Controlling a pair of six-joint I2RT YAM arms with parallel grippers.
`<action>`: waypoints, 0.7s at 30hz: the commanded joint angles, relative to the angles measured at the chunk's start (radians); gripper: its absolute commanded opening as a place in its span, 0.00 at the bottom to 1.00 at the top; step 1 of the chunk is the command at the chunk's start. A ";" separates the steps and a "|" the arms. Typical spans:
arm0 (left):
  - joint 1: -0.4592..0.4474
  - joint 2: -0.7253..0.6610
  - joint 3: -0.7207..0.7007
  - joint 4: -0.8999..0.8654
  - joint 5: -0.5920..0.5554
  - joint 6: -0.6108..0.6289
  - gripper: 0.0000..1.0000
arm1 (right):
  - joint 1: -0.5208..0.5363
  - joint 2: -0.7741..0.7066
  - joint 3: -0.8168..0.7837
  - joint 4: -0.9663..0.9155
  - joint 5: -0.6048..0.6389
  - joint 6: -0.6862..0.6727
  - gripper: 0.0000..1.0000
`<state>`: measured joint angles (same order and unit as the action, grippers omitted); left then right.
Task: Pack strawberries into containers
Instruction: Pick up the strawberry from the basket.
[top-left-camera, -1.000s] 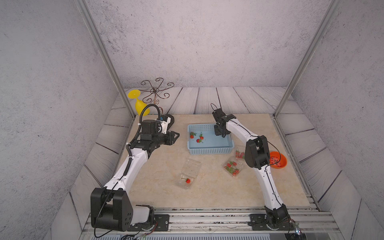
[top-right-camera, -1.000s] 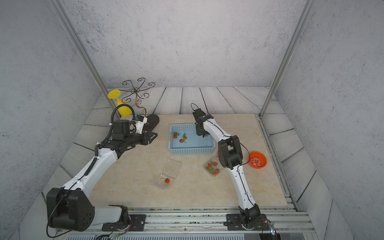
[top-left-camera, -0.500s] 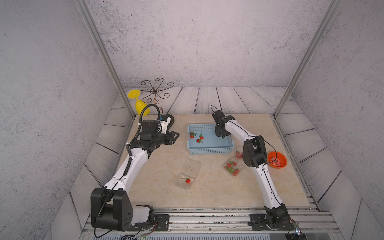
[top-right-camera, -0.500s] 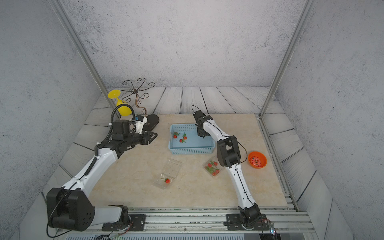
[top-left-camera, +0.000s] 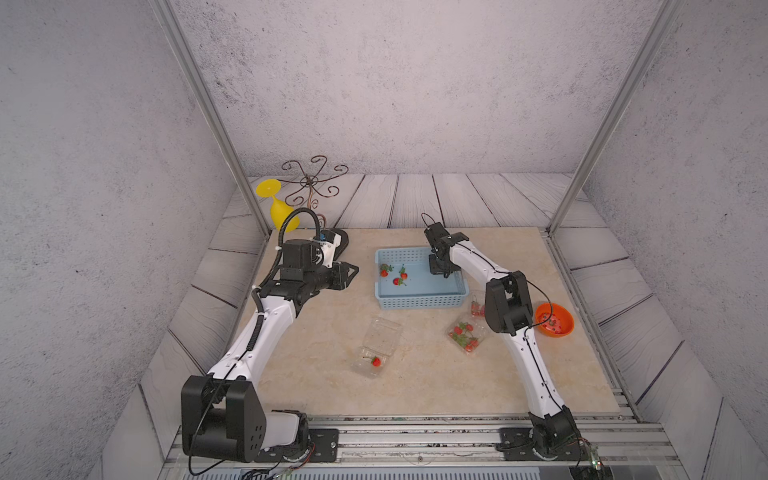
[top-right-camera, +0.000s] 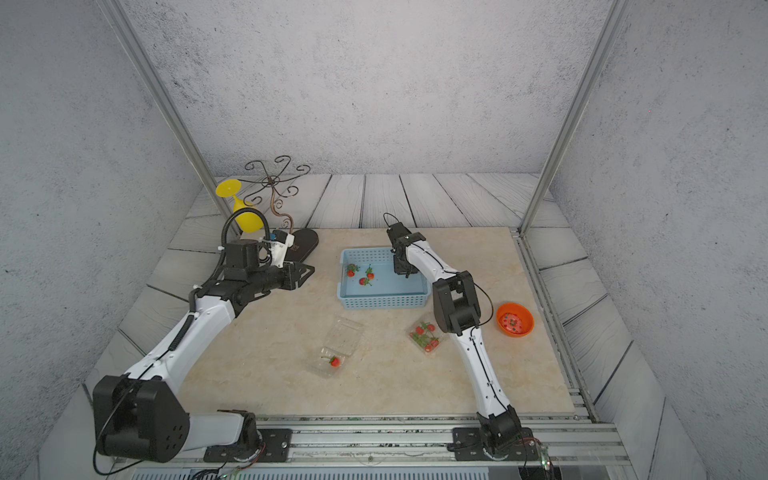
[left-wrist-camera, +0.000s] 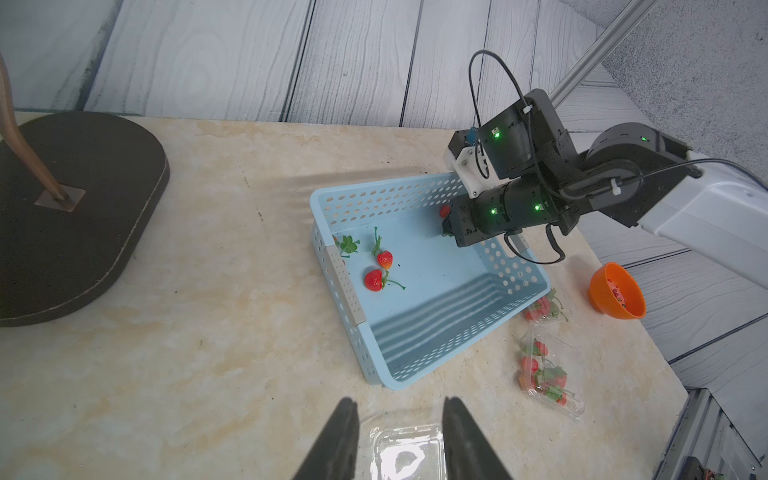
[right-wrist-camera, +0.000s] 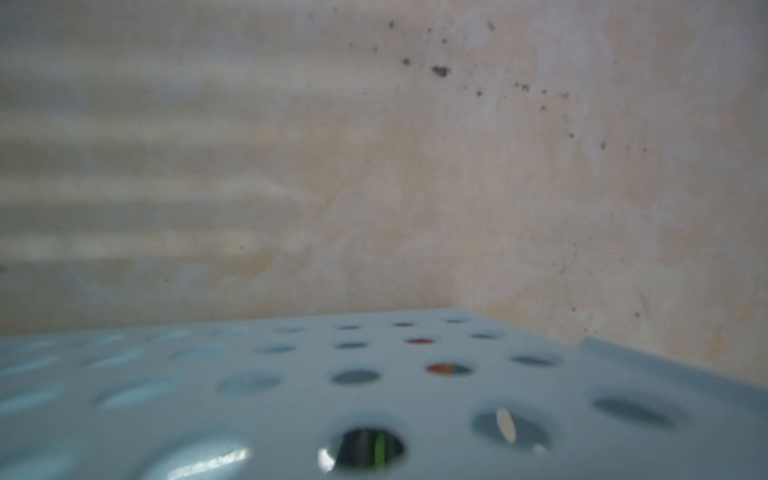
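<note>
Currently your right hand (top-left-camera: 439, 270) is down in the basket (top-left-camera: 419, 301), at its far corner, closed. A berry (left-wrist-camera: 444, 211) sits right at its tip; can't tell if it's gripped. Your left hand (left-wrist-camera: 399, 401) hangs above the counter (top-left-camera: 415, 382) left of the basket, jaws parted, empty. Three berries (top-left-camera: 395, 276) lie loose in the basket. The open box (top-left-camera: 380, 338) holds one berry (top-left-camera: 376, 361). The second box (top-left-camera: 465, 337) holds several. The third box (top-left-camera: 477, 306) sits just beside the basket's near corner.
</note>
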<state>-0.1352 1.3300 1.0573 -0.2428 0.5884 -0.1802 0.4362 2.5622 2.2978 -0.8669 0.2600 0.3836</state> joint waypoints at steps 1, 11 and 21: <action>0.006 0.003 -0.010 0.005 0.001 0.010 0.38 | -0.004 -0.084 -0.049 -0.001 -0.035 -0.012 0.04; 0.006 -0.003 -0.010 0.005 -0.001 0.009 0.38 | 0.010 -0.370 -0.304 0.131 -0.166 -0.064 0.00; 0.008 -0.009 -0.010 0.000 -0.015 0.015 0.38 | 0.145 -0.691 -0.681 0.244 -0.330 -0.099 0.00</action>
<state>-0.1349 1.3300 1.0573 -0.2432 0.5846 -0.1799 0.5114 1.9472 1.7115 -0.6563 0.0116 0.3042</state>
